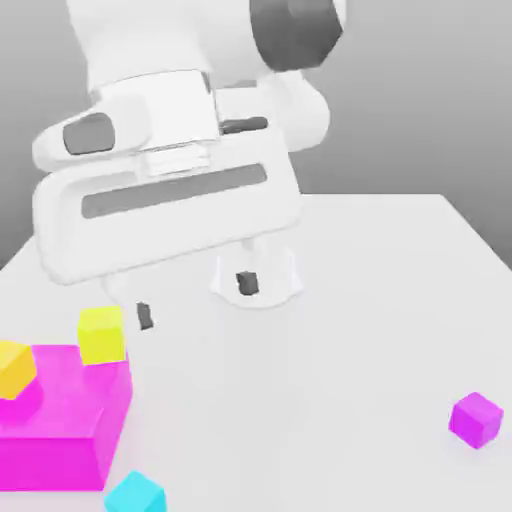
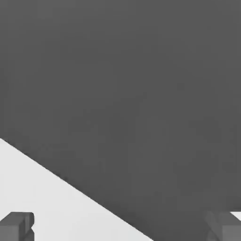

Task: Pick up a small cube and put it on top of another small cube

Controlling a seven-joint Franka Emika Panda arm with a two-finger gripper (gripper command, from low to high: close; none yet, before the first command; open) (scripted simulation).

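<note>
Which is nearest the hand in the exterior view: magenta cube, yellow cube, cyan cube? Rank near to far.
1. Yellow cube: on the magenta block, exterior view's left
2. Cyan cube: bottom edge, left of centre
3. Magenta cube: exterior view's right

The exterior view faces the arm; the hand view perhaps looks tableward.

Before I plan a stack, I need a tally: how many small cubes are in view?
4: the orange cube and yellow cube on the magenta block; the cyan cube and purple cube on the table.
</note>
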